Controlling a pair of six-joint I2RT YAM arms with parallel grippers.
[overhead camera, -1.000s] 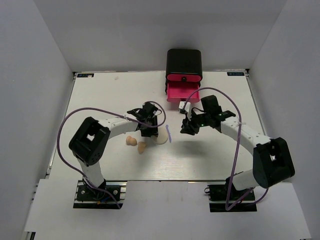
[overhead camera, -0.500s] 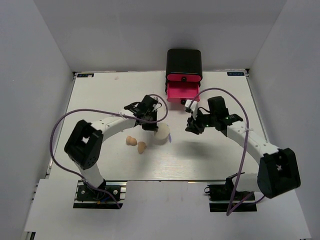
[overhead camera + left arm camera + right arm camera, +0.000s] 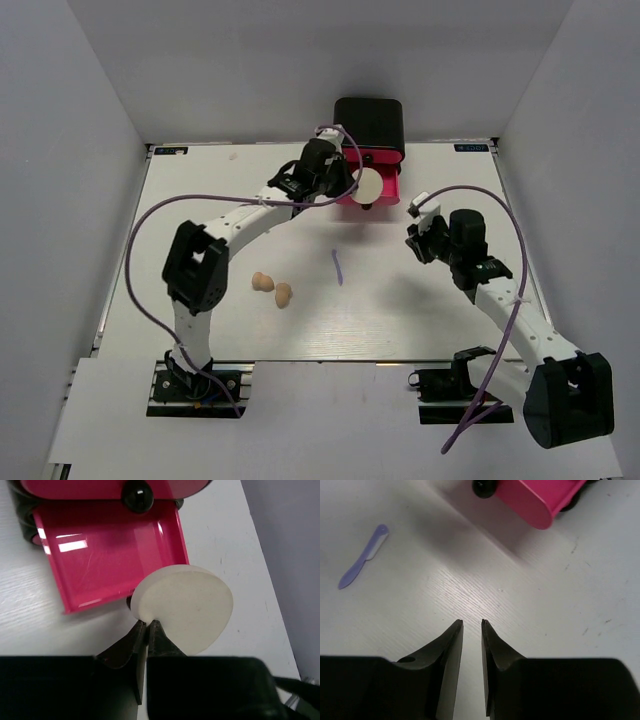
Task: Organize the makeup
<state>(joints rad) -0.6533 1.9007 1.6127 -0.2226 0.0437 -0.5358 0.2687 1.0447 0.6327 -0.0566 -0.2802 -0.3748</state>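
Because the left claw (image 3: 147, 626) clenches the round cream puff (image 3: 185, 607) by its very rim rather than across its face, the disc juts out flat ahead of the fingertips, where it could be dropped without the fingers entering the tray. It hangs just ahead and to the right of the claw. It is mostly over the open pink drawer (image 3: 110, 555), near the middle of its front. My guess is that the claw needs to go forward before letting go, otherwise the puff may catch the drawer wall and tip out. The drawer floor ahead of the claw looks bare (glare hides part of it).

The right claw (image 3: 472, 625) is parted by only a narrow slit and grips nothing. It hovers well above the table, probably held clear of the drawer while the other arm delivers. The thin purple stick (image 3: 364, 556) lies flat, ahead and well to the left of it, a likely next pick. Two peach sponges (image 3: 273, 288) rest together, far behind the left claw.
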